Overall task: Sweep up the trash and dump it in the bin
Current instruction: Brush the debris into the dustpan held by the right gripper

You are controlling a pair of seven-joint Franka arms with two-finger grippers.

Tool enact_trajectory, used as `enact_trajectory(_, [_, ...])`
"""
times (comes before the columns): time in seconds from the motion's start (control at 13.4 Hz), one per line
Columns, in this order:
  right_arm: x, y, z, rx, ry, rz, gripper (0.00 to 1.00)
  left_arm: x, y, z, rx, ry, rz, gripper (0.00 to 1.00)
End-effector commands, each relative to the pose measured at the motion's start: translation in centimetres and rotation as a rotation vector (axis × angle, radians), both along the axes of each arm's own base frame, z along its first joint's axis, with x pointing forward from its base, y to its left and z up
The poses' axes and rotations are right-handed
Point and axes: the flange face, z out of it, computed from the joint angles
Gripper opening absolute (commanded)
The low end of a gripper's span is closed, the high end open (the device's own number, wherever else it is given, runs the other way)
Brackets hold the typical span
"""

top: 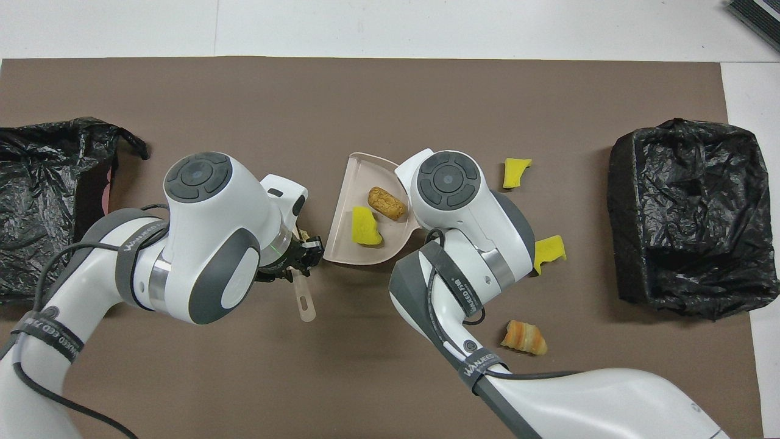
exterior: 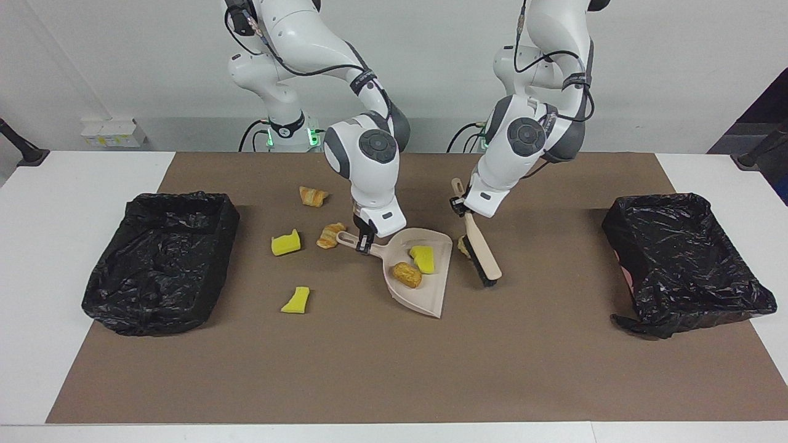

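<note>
My right gripper clamps the dustpan handle; my left gripper clamps the brush beside the pan. In the pan I see a yellow chunk and a bread piece. Other trash lies beside the dustpan, toward the right arm's end.

you see three yellow foam chunks, four bread pieces, one dustpan, one brush, two black-lined bins, and two robot arms.
</note>
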Motion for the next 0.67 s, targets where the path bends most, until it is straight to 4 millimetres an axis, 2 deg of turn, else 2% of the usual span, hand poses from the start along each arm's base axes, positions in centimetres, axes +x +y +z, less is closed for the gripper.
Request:
enact_trajectory(0.0, [-0.6, -0.5, 0.4, -0.014, -0.009, 0.048, 0.00, -2.9, 1.4, 0.0, 0.088, 0.047, 0.057, 0.00])
enact_trajectory(0.15, [-0.7, -0.5, 0.4, -0.016, -0.008, 0.048, 0.00, -6.2, 2.2, -1.6, 0.110, 0.049, 0.029, 0.00])
enact_trajectory(0.22, [-0.7, -0.5, 0.4, -0.016, -0.007, 0.048, 0.00, -6.7, 2.0, -2.1, 0.100, 0.018, 0.024, 0.00])
enact_trajectory(0.3, [-0.7, -0.5, 0.3, -0.017, -0.005, 0.048, 0.00, -7.3, 0.3, -2.7, 0.088, -0.005, -0.008, 0.00])
enact_trajectory(0.37, [-0.7, -0.5, 0.4, -0.016, -0.007, 0.048, 0.00, -6.3, -0.7, -3.2, 0.052, -0.064, 0.004, 0.00])
enact_trajectory(0.45, [-0.6, -0.5, 0.4, -0.016, -0.008, 0.048, 0.00, -5.7, -1.0, -3.4, 0.033, -0.097, 0.005, 0.00])
enact_trajectory(0.6, [-0.6, -0.5, 0.4, -0.031, -0.015, 0.060, 0.00, -4.5, -1.7, -3.8, -0.015, -0.138, -0.109, 0.00])
